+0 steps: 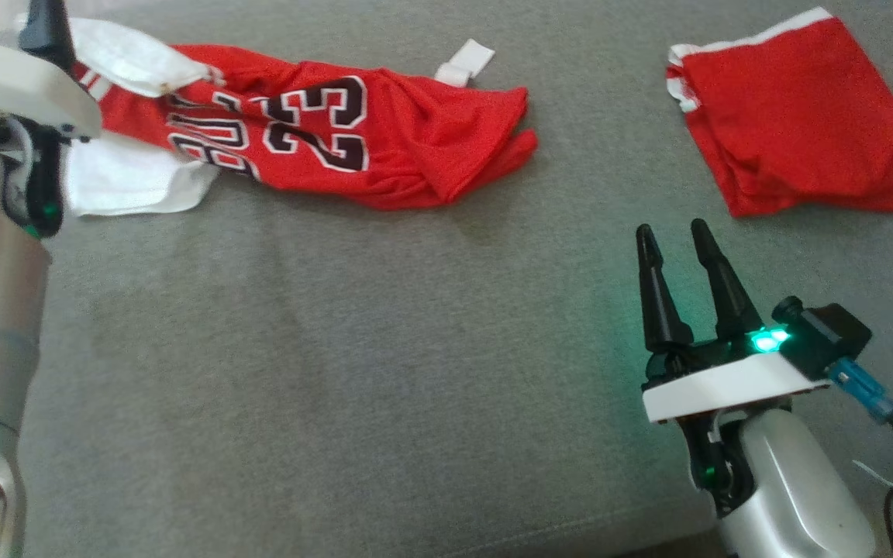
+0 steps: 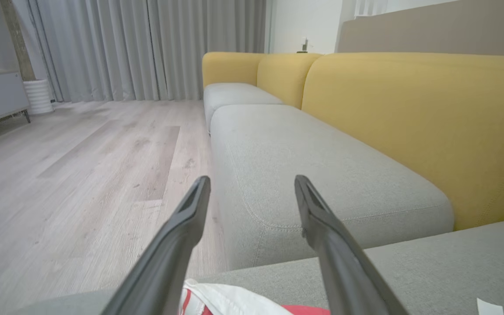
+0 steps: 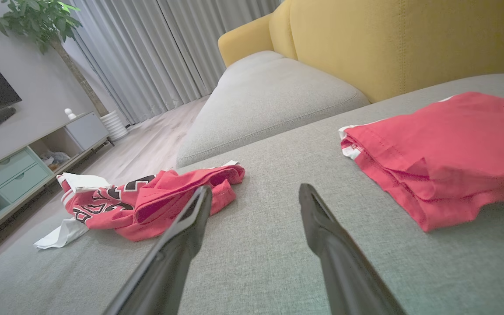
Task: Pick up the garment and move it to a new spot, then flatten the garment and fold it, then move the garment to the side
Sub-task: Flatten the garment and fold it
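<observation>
— Red jersey (image 1: 384, 147): where is it seen?

— It is seen crumpled on the grey sofa seat (image 1: 338, 349), at 11 o'clock in the head view, with the number 23 in black and white turned sideways. White fabric is spread at its 9 o'clock end. A small white label (image 1: 468, 60) is seen at its far edge, toward 12 o'clock.

— How are the left jaws held?

— They are held apart above that white end, at 10 o'clock in the head view. In the left wrist view both dark fingers (image 2: 193, 218) are spread wide and nothing is gripped between them. A white and red edge of the jersey is glimpsed below them at 6 o'clock. Whether the cloth is touched cannot be told.

— And the right jaws?

— They are likewise held apart, at 4 o'clock in the head view. Their fingers (image 1: 656, 294) are pointed toward 12 o'clock over bare grey cushion, well apart from the jersey, and nothing is held.

— What else is laid on the seat?

— A folded red garment (image 1: 803, 132) with white trim is laid at 2 o'clock, well apart from the jersey. In the right wrist view it is seen at 3 o'clock and the jersey at 9 o'clock. A yellow backrest (image 3: 387, 39) is seen beyond, and a pale wooden floor (image 2: 81, 153) and grey curtains (image 2: 147, 43) are shown at 10 o'clock in the left wrist view.
</observation>
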You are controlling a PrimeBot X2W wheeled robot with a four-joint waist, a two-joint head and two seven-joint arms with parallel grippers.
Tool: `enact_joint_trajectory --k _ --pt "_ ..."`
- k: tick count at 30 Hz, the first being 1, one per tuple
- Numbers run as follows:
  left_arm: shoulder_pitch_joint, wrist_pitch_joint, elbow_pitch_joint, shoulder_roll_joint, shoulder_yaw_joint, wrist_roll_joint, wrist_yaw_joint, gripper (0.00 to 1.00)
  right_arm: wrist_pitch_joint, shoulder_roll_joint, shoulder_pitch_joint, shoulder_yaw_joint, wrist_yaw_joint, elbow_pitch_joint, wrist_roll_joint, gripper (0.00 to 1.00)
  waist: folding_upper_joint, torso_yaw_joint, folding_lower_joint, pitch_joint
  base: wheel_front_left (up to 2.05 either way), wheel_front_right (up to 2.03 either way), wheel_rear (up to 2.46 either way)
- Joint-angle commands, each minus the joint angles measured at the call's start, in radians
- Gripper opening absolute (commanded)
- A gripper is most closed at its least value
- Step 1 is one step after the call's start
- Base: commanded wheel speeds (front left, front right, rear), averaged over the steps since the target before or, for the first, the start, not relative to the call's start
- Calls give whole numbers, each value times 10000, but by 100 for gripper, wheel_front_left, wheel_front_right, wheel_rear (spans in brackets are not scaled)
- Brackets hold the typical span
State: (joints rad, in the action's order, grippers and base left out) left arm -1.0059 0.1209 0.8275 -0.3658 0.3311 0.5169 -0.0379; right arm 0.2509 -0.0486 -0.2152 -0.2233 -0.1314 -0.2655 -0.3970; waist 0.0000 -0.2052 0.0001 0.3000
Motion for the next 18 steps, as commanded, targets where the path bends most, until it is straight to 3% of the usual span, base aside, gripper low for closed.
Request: enact_joint_trajectory --k 1,5,13,18 --pt "-197 312 -388 -421 -81 -149 -89 100 109 -16 -197 -129 7 319 115 100 0 310 -1 -232 0 0 0" --pt "702 953 -892 -298 214 -366 -147 100 109 -16 -85 125 7 306 300 100 0 883 -1 -613 0 0 0" --pt "4131 1397 -3234 363 -46 -565 1145 100 109 -16 174 383 7 232 603 100 0 1865 -1 -1192 0 0 0" --pt "6312 1405 -5227 753 -361 -921 1668 100 109 -16 269 419 7 201 704 100 0 2104 -1 -1269 0 0 0"
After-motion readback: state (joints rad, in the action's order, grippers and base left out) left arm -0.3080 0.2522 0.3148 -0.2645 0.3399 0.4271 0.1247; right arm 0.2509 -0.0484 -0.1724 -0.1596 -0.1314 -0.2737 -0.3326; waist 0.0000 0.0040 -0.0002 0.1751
